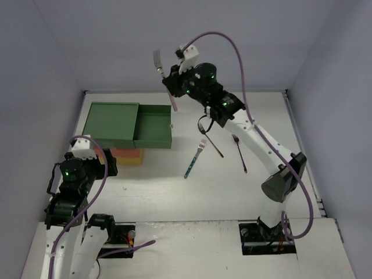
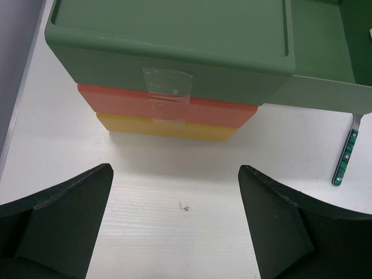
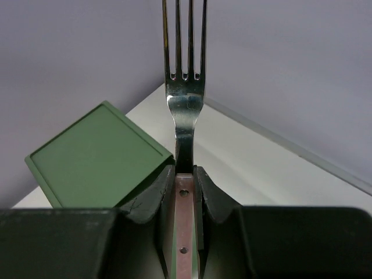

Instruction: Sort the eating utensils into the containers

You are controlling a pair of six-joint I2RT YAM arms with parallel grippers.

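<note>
My right gripper (image 1: 172,81) is raised above the back of the table, shut on a fork (image 3: 185,87) with a pinkish copper handle. The fork's silver tines point up past the jaws of that gripper (image 3: 185,174). Below and to its left stand the containers, a stacked unit with a green top (image 1: 111,121), its green drawer (image 1: 154,129) pulled out to the right. The orange-red drawer (image 2: 168,107) and yellow drawer (image 2: 168,128) are pushed in. My left gripper (image 2: 174,192) hangs open over bare table in front of the unit, holding nothing.
On the table right of the unit lie a teal-handled fork (image 1: 195,158), a dark utensil (image 1: 210,139) and a purple one (image 1: 239,152). The teal-handled fork (image 2: 347,156) also shows just under the open drawer's front wall (image 2: 325,96). Grey walls enclose the table.
</note>
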